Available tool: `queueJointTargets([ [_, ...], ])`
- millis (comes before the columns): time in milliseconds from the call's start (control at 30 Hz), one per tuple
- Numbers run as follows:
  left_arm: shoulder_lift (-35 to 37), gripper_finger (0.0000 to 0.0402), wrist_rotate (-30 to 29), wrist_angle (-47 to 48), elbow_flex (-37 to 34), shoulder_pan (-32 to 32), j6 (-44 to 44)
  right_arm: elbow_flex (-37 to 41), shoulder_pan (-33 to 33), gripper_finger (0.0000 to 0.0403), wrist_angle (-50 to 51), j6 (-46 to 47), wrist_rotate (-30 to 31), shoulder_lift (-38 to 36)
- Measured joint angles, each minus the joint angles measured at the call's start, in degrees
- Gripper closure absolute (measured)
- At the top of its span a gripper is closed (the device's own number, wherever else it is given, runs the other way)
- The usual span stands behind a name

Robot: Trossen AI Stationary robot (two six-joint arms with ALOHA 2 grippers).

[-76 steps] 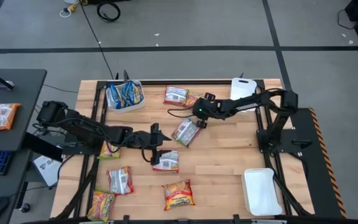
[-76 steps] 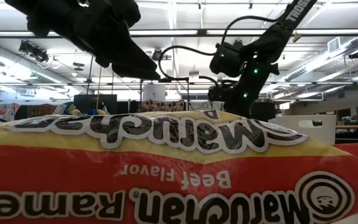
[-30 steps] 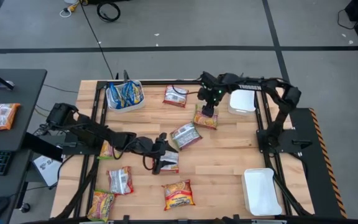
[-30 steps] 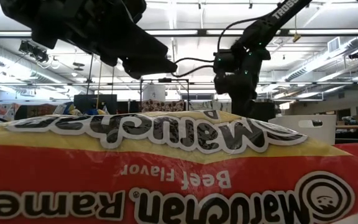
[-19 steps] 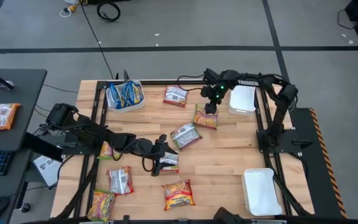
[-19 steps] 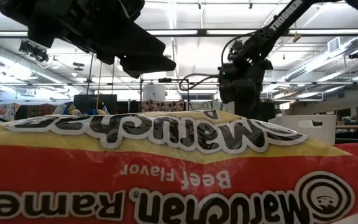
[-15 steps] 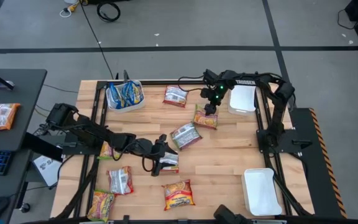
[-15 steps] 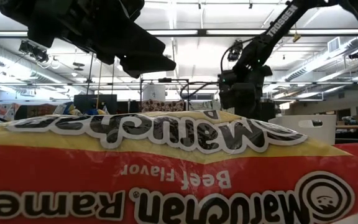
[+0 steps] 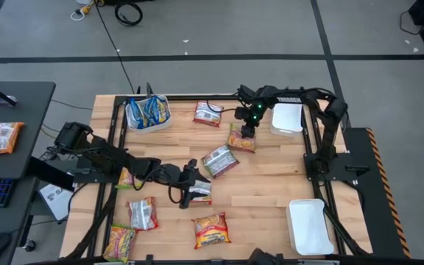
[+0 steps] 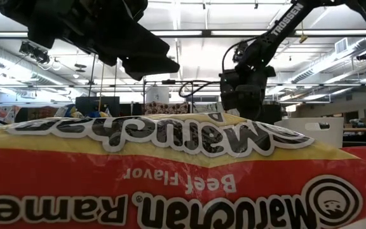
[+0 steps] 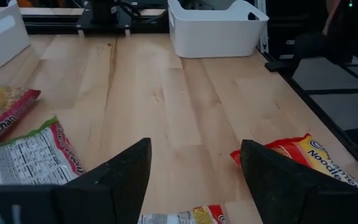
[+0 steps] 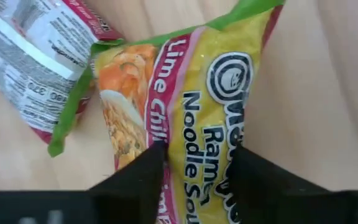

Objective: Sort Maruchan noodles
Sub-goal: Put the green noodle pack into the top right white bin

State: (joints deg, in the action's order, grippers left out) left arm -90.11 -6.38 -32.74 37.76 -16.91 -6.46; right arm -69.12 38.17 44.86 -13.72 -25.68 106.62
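The work surface is a light wooden table [image 9: 271, 184] with a dark frame, standing on a grey floor crossed by dark lines. A dark desk [image 9: 9, 140] stands beside the table on the left arm's side.

Noodle packets lie scattered over the table. A white tray [image 9: 147, 112] at the far left corner holds blue-yellow packets [image 9: 150, 110]. A second white tray [image 9: 288, 118] sits at the far right, and a third [image 9: 308, 224] at the near right corner. A silver-white packet [image 9: 208, 113] lies between the two far trays. Another silver-white packet [image 9: 219, 160] lies near the table's middle. An orange-red packet [image 9: 211, 230] lies near the front edge.

The right gripper [image 9: 247, 131] points down at a yellow-green packet [image 9: 243, 140] just beside the far right tray. In the right wrist view its two fingers stand on either side of the yellow-green packet [image 12: 222, 106], partly closed around it; whether they are pressing on it cannot be told.

The left gripper [image 9: 191, 193] hangs above a packet [image 9: 199, 190] near the table's middle. Its fingers [image 11: 114, 180] stand apart and hold nothing.

In the low view, a red and yellow beef-flavour packet [image 10: 170, 178] fills the foreground. Behind it, the room shows a ceiling with rows of strip lights [image 10: 189, 32] and shelving [image 10: 164, 98].
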Motion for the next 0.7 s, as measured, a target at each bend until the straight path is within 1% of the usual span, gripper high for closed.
queueJointTargets([
  [133,0.0,0.0153,-0.91,0.78,0.0,-1.23,-0.02,-0.02,-1.33,0.0308,-0.14,0.16,4.84,-1.66],
  [200,0.82,0.0153,-4.29,3.73,-0.02,-1.91,0.46,0.0,-2.54,0.0344,-0.08,0.31,8.29,-2.84],
  [267,2.51,0.0153,-9.59,7.59,-0.04,-2.34,1.14,0.0,-4.25,0.0379,-0.04,0.49,12.88,-4.7],
  [367,5.85,0.0153,-16.51,14.35,-0.04,-2.25,1.31,0.02,-7.8,0.0383,0.28,2.34,20.49,-8.64],
  [433,8.17,0.0153,-18.56,17.3,-0.04,-2.15,1.28,0.02,-10.91,0.0377,0.82,3.45,25.61,-12.17],
  [600,12.49,0.0153,-19.3,19.66,-0.04,-2.36,1.64,0.02,-19.15,0.0383,4.36,6.4,41.9,-22.2],
  [700,13.18,0.0153,-19.31,20.24,-0.02,-3.36,1.7,0.52,-22.24,0.0383,7.17,8.63,53.76,-27.85],
])
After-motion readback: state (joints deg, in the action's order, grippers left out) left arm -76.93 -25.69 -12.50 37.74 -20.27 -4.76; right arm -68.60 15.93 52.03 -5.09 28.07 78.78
